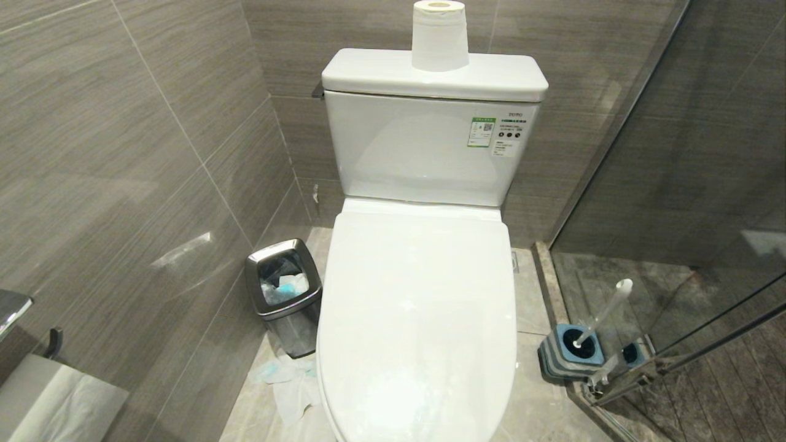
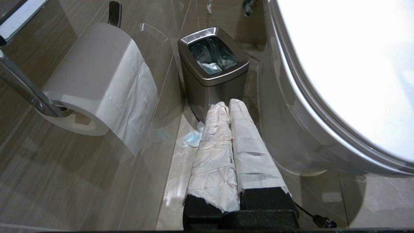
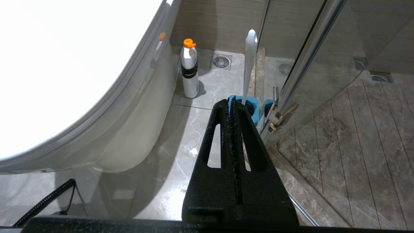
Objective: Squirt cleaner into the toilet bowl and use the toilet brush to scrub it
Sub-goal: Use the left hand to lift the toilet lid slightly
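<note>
Both arms parked low: left gripper point(image 2: 228, 105), paper-wrapped fingers pressed together, empty; right gripper point(image 3: 232, 108) pinched closed, empty.

Toilet lid point(image 1: 417, 307) down over toilet bowl; likely first step: raise it, hooking front edge, lifting slowly.

Toilet brush point(image 1: 605, 313) at 4 o'clock, head seated in holder point(image 1: 562, 356).

Spray bottle point(image 3: 190, 69) on floor beside toilet.

Steel bin point(image 1: 284, 294) at 9 o'clock: dark liner, crumpled tissue.

Steel waste bin point(image 1: 284, 294) sits on the floor right beside the toilet, against the grey tiled wall point(image 1: 123, 153), with blue and white scraps inside. More crumpled tissue point(image 1: 288, 383) lies on the floor just in front of the bin. On the bin's far side from the toilet, a paper roll point(image 2: 97, 81) hangs on a chrome wall holder. Another roll point(image 1: 439, 35) stands upright on the tank lid, behind and above the bin.
</note>
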Available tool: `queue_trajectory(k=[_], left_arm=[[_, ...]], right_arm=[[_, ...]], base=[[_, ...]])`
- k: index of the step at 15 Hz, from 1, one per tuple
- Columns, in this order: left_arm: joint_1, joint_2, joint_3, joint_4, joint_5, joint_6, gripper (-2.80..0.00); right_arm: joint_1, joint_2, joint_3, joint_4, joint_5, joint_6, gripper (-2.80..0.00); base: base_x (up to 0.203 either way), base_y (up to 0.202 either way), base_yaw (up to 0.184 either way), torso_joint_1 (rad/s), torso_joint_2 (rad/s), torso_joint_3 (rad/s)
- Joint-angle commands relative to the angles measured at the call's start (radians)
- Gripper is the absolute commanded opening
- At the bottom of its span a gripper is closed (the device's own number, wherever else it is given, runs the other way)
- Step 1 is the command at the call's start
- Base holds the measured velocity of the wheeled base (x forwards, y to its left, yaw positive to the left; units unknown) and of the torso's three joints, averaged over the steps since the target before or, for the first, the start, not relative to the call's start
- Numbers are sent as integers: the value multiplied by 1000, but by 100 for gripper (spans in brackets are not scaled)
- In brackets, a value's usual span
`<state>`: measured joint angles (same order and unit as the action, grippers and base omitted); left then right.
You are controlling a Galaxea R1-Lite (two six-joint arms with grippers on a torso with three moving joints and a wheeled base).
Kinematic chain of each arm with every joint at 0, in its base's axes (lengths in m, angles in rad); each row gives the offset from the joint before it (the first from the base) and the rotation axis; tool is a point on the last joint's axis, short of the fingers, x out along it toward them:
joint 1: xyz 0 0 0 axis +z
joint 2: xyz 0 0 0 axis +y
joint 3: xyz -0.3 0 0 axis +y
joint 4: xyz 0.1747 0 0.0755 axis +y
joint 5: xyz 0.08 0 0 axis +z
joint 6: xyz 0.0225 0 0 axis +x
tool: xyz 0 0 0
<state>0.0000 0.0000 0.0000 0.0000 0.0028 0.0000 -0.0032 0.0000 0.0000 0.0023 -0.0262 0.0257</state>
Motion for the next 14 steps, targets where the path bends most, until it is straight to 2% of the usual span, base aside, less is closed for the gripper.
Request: queue_trajectory(k=[1, 14], left_arm=[[0, 2, 2, 0, 0, 0, -280], [0, 1, 2, 0, 0, 0, -280]], right_arm=[[0, 2, 0, 1, 0, -1, -280], [0, 2, 0, 1, 0, 0, -280]], base=[[0, 0, 0, 0, 0, 0], [0, 0, 0, 0, 0, 0]])
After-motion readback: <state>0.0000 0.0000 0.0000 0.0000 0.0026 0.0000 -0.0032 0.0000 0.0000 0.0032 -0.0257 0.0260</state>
